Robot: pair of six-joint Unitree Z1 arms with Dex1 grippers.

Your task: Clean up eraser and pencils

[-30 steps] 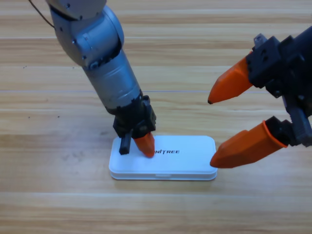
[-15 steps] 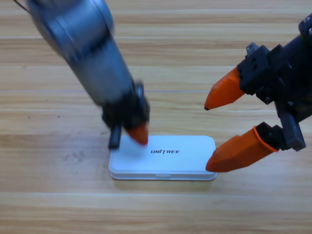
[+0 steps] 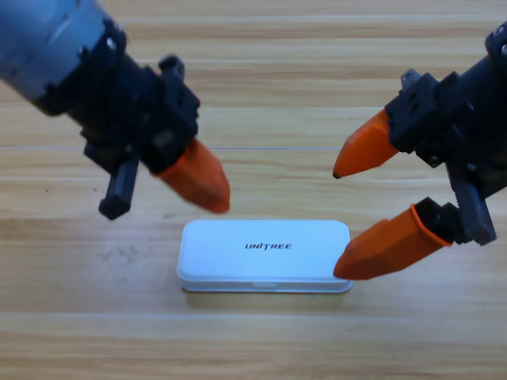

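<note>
Since a second ago, your left arm is rising off the lid and pulling back toward the upper left of the frame; its gripper was pressing the left end of the case and is now clear of it.

You are working over the wooden table, which fills the whole frame. Your left gripper is hanging above and to the left of the case; only one orange jaw is showing beside a black stub, but it is nearly closed. Your right gripper is waiting at the right edge with its jaws spread wide and holding nothing, its lower tip showing at the right end of the case but well above it, not touching.

Your white case is lying flat and shut at lower centre, long side left to right. The eraser and pencils are not showing anywhere on the table; you are probably looking at them already stowed inside, so the job is looking close to finished.

Two things could go wrong from here:
- If your right jaw tip were lowered to the case, a sideways move could shove it along the table.
- If the lid is not fully latched, that knock could pop it open.
</note>
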